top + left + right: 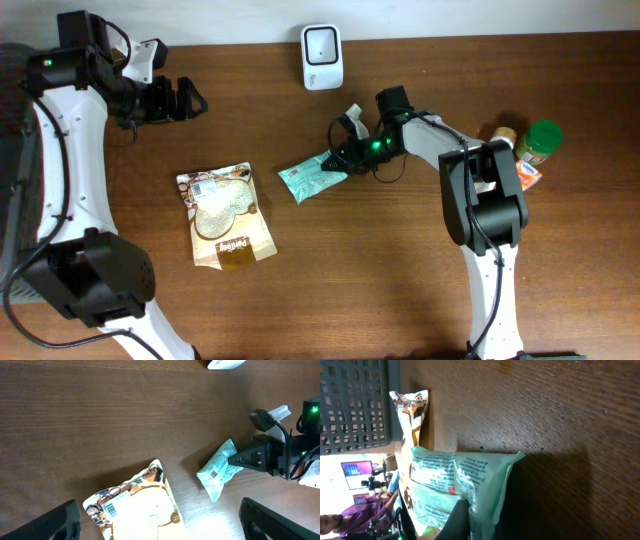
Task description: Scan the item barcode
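Right gripper (347, 160): clamped on right end of mint-green packet (312, 177) | packet: flat on tabletop (390, 280), mid-table, apart from white scanner (322, 43), right of brown pouch (225, 213) | left gripper (198, 98): jaws wide, holding nothing, far left.

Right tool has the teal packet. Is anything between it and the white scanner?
Nothing visible. Bare table lies between the teal packet in the right tool and the white scanner; the brown pouch lies off to the side.
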Tool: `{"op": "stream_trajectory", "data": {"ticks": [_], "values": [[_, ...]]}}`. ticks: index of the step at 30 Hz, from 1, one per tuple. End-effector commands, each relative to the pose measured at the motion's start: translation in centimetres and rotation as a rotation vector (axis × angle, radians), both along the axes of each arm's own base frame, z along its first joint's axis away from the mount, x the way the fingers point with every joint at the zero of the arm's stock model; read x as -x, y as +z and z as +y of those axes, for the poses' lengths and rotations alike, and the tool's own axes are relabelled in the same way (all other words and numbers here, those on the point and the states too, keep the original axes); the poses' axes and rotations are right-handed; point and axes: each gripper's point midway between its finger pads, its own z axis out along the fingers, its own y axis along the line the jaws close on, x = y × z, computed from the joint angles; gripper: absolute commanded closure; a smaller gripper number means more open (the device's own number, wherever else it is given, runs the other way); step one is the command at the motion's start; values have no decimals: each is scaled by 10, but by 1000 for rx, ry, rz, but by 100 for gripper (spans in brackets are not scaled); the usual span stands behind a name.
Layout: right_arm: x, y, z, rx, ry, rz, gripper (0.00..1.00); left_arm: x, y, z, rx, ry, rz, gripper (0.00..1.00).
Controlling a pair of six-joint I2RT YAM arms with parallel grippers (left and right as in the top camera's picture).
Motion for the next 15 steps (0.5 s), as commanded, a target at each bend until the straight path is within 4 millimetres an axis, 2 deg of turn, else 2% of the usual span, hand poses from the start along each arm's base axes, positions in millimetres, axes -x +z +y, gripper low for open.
{"op": "stream_trajectory", "data": {"ticks": [1,5,7,8,12,15], "values": [[5,-9,-13,56,-24,35,96,-1,3,1,2,-7,-14,1],[-5,45,-26,78,-47,-71,96,-1,3,1,2,-7,-14,1],[-7,84,-33,90,-55,-164,96,-1,3,1,2,-7,-14,1],[-8,115,-36,81,-64,-225,96,-1,3,1,2,-7,-14,1],[-6,184,-47,67,-99,-386,96,-1,3,1,2,-7,-14,1],[-4,225,-60,110,-145,-507,96,-1,3,1,2,-7,-14,1]]}}
